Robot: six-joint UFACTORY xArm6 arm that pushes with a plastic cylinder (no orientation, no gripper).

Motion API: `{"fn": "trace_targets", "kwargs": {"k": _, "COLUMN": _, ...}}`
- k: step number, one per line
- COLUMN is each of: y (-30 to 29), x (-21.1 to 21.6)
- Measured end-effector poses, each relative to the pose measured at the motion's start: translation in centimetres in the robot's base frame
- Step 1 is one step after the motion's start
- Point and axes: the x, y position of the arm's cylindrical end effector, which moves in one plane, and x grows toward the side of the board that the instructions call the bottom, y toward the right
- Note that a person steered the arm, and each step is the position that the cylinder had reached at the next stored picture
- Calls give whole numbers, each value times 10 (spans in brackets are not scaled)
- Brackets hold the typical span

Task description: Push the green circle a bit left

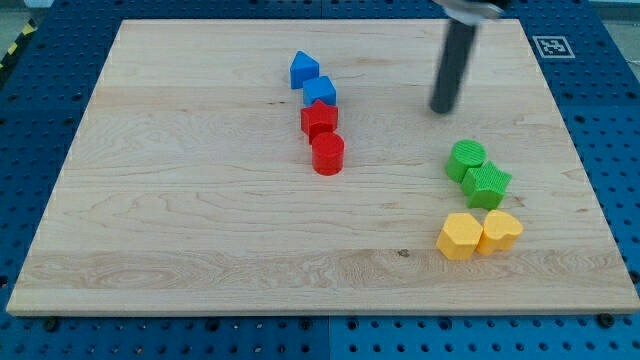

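One green circle point(466, 159) lies just below-right of my tip point(442, 109), a bare rod holding nothing.

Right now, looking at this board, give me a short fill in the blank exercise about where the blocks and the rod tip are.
1. My tip sits toward the view's ____ from the green circle.
2. The green star touches the green circle on its lower ____ side in the view.
3. The two yellow blocks lie toward the view's ____ from the green star.
4. The blue blocks and red blocks form a chain of ____ blocks.

Missing words: top; right; bottom; four
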Motion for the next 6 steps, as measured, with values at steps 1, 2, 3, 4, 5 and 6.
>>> {"fn": "trace_targets", "kwargs": {"k": 1, "y": 53, "x": 23}}
{"fn": "trace_targets", "kwargs": {"k": 2, "y": 67, "x": 45}}
{"fn": "trace_targets", "kwargs": {"k": 3, "y": 60, "x": 62}}
{"fn": "trace_targets", "kwargs": {"k": 4, "y": 44, "x": 61}}
{"fn": "trace_targets", "kwargs": {"k": 5, "y": 25, "x": 60}}
{"fn": "trace_targets", "kwargs": {"k": 6, "y": 8, "x": 56}}
